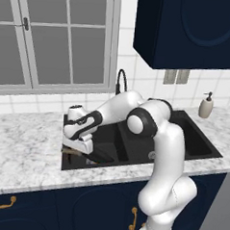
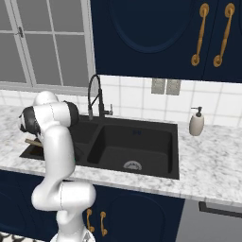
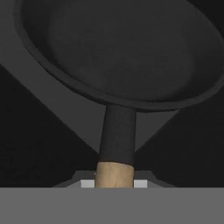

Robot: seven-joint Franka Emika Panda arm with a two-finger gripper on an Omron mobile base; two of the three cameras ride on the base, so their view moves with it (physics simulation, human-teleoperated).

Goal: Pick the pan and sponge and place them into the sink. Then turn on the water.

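I'm scanning all three feeds for anything legible and nothing reads. No label shows on the soap dispenser, and no brand or number stands on the sink or the cabinets.

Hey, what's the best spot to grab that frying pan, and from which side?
Take the pan by its wooden handle, coming in from above, with the fingers on either side of it. The handle is straight and narrow enough for the fingers to close across, while the round bowl is too wide. The gripper appears to hold it there, over the sink.
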